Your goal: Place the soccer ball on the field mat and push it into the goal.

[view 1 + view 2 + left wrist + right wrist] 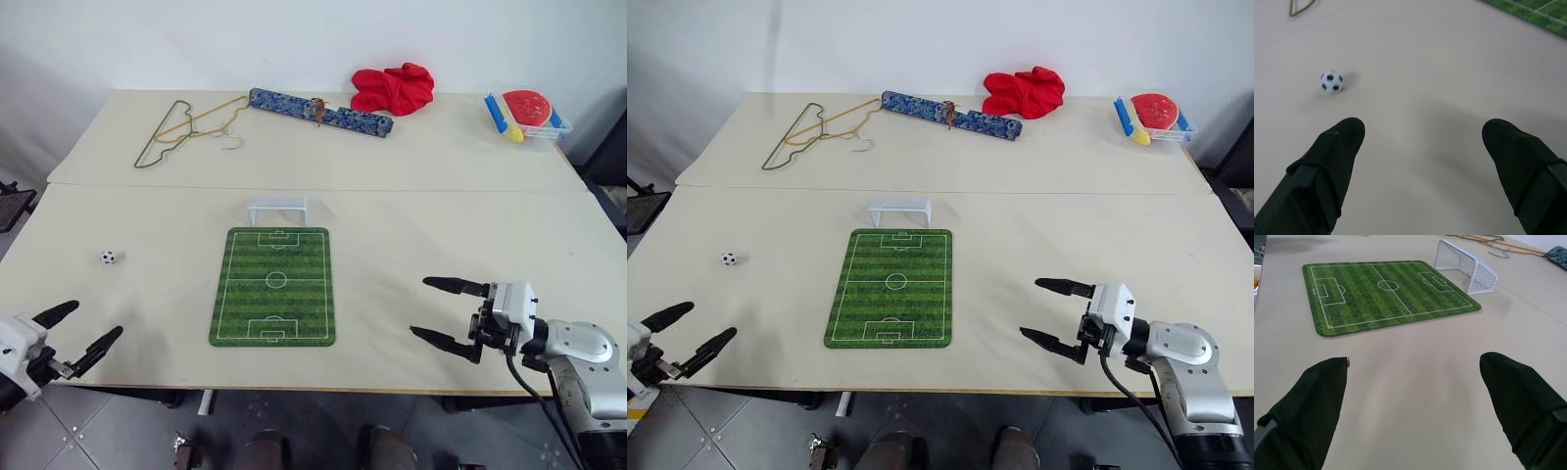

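clutter: wire hangers point(186, 129), a blue patterned strip point(320, 112), a red cloth point(393, 88) and a clear tub with red, blue and yellow items point(530, 115), all on the far half of the counter point(441, 235), well clear of the play area
soccer ball point(108, 258): on bare counter, left of the field mat point(273, 286), well apart from it; nothing between them
goal point(276, 210): just beyond the mat's far short edge, mouth facing the mat
path: mat surface bare, goal mouth unobstructed
left end effector point(74, 334): at near left counter edge, fingers spread wide, empty, pointing toward the ball, short of it
right end effector point(451, 312): low over counter right of mat, pointing left at it, fingers wide apart, empty
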You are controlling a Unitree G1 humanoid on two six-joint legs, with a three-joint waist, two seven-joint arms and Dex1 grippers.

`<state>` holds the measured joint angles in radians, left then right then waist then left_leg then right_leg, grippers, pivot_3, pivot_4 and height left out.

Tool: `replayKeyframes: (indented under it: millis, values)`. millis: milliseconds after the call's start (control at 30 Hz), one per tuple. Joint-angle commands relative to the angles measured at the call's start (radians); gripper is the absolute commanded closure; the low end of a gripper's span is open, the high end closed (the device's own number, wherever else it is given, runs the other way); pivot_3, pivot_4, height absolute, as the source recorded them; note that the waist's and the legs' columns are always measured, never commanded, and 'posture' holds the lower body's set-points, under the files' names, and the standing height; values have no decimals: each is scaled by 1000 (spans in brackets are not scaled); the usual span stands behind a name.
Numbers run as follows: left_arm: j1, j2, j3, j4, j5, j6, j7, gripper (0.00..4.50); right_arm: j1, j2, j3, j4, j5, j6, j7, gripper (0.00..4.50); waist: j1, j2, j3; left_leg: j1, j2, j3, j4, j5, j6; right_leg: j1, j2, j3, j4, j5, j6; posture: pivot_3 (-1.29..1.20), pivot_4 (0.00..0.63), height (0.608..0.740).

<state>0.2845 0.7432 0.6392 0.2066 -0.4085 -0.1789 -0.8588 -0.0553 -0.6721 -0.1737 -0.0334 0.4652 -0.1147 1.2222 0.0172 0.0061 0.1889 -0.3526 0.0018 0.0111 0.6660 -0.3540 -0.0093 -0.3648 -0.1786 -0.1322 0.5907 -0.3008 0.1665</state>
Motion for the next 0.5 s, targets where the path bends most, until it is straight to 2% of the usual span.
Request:
replayKeyframes:
  millis: [33,200,300,500]
  values:
    - [21,-20,37,-38,-32,7,10,91,-5,-9,-10,0,14,-26,24,0,0,0,0,0,0,0,0,0,0,0,0,0,0,0,0,0,150,740]
    - [72,-87,77,-108,-112,113,52,91,-76,56,36,-109,88,96,-56,0,-10,0,0,0,1,0,0,0,0,0,0,0,1,0,0,0,150,740]
    - [121,-163,125,-131,-174,150,87,91,-118,114,83,-196,125,144,-94,0,-23,0,0,0,1,0,0,0,0,0,0,1,1,0,0,0,150,740]
    - [188,-319,240,-147,-292,192,183,91,-178,211,118,-241,119,118,-150,0,-17,-3,-2,0,1,0,1,-1,0,0,0,1,0,0,0,0,150,740]
